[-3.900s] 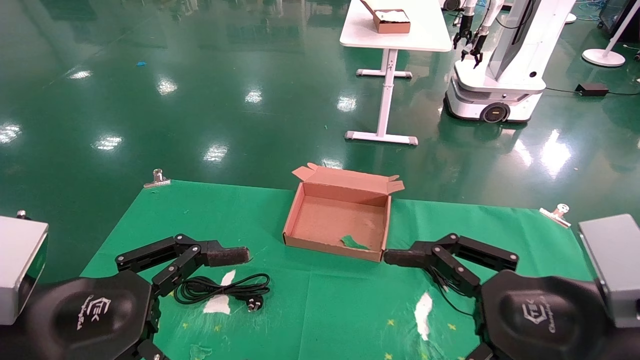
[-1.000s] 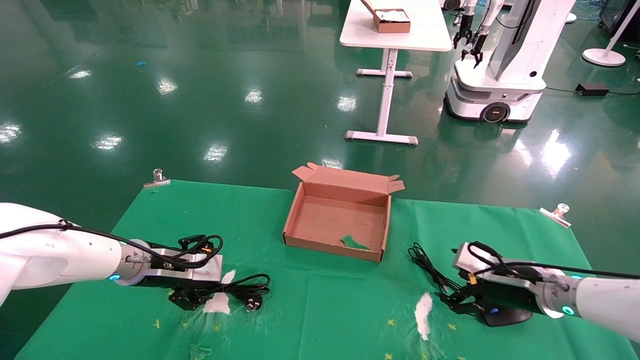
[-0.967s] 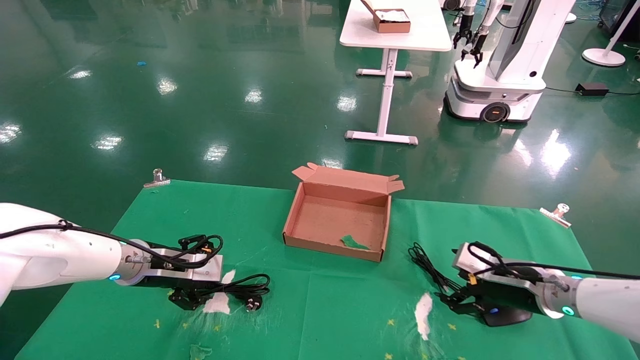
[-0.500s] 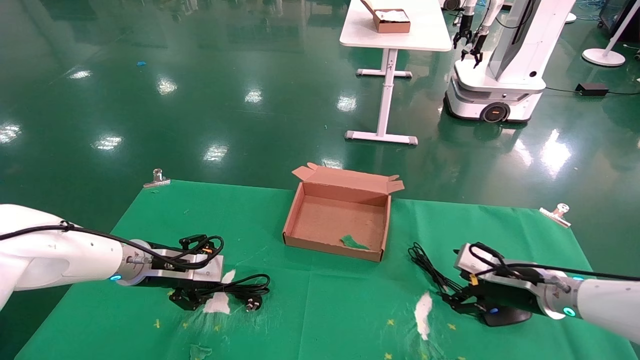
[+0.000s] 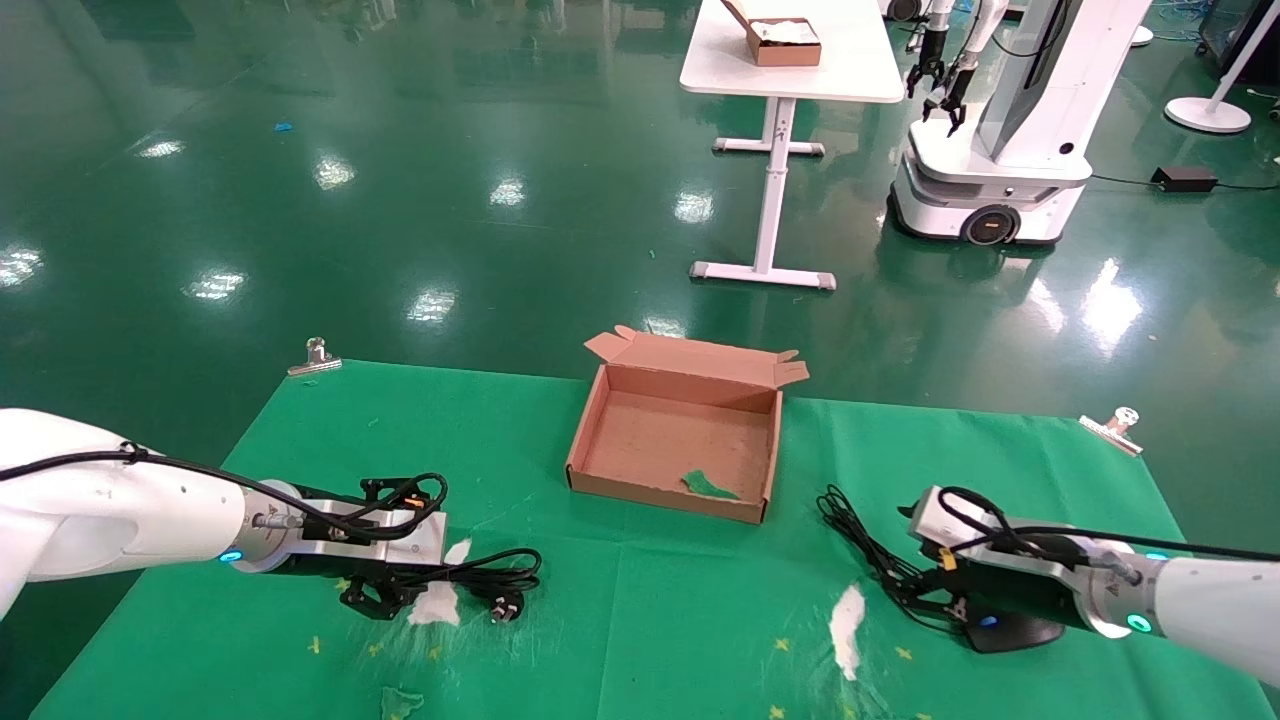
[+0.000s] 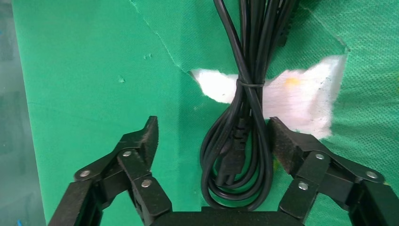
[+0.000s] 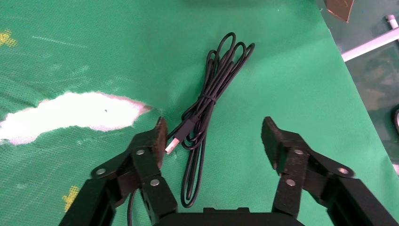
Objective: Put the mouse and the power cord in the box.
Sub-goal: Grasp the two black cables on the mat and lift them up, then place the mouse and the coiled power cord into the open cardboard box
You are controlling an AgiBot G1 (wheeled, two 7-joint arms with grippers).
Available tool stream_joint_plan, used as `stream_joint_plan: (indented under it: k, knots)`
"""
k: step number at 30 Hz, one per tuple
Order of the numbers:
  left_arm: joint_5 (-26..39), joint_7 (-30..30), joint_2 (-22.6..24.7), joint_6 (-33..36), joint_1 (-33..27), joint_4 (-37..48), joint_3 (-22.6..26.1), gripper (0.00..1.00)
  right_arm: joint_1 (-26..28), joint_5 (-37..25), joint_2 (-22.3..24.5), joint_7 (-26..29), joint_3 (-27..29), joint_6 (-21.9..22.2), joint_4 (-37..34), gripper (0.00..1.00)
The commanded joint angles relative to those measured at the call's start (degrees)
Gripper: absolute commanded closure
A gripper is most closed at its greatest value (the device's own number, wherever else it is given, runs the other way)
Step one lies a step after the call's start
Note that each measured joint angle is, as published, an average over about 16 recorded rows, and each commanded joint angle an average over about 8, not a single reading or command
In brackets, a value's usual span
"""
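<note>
The power cord (image 5: 455, 576) lies coiled on the green cloth at the front left, its plug (image 5: 506, 605) toward the middle. My left gripper (image 5: 380, 598) is low over the cord's looped end. In the left wrist view the left gripper (image 6: 212, 127) is open, with the cord's loops (image 6: 240, 155) between its fingers. The mouse (image 5: 1015, 635) sits at the front right, partly under my right arm. Its thin bundled wire (image 7: 211, 89) runs toward the box (image 5: 600, 420). My right gripper (image 7: 214, 127) is open over the wire's near end, the USB plug (image 7: 173, 145) beside one finger.
The box holds only a green scrap (image 5: 708, 486). White patches (image 5: 848, 615) show where the cloth is torn. Metal clips (image 5: 315, 356) pin the cloth's far corners. Far behind stand a white table (image 5: 790, 60) with a smaller box and another robot (image 5: 1000, 130).
Since 3.9 s ago both arms have come down from near the camera to the cloth. Over the last second they have hardly moved, the left gripper sinking slightly onto the cord.
</note>
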Motion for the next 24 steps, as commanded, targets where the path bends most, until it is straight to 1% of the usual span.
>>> stream_joint_plan:
  k: [1,24]
  knots:
    - [0.0,0.0,0.0,0.0,0.0,0.0,0.0,1.00,0.0,0.0,0.0,0.0,0.0,0.0,0.0,1.00]
    - [-0.1,0.0,-0.1,0.1,0.0,-0.1,0.0,1.00,0.1,-0.1,0.0,0.0,0.0,-0.1,0.0,1.00]
